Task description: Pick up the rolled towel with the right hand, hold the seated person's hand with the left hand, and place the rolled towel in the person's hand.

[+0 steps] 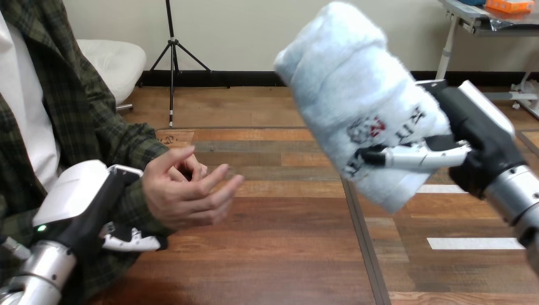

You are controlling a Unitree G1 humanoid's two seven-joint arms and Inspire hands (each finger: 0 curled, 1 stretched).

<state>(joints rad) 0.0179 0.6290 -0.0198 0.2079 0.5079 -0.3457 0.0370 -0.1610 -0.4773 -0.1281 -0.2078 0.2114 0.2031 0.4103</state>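
Head view: the robot's right hand [478, 136] holds the rolled towel [356, 95] aloft at the view's upper right, well above the wooden surface [267, 267]. The towel, pale and fluffy with dark and red print on its side, is tilted, its upper end leaning toward the top of the view and its lower end hanging just below the hand. Black-and-white fingers [419, 157] are wrapped across the front of the roll, clamping it against the black palm behind.

At the lower left, the robot's left hand [82, 197] is closed round the seated person's wrist at the cuff of a dark plaid sleeve (the white shell lies over the top of the arm, and a finger tip shows beneath it). The person's hand [187, 194] sticks out past that grip above the surface, open, with loosely spread fingers pointing toward the view's right.

Towel and person's hand are well apart, the towel higher and to the right, with bare surface between them.
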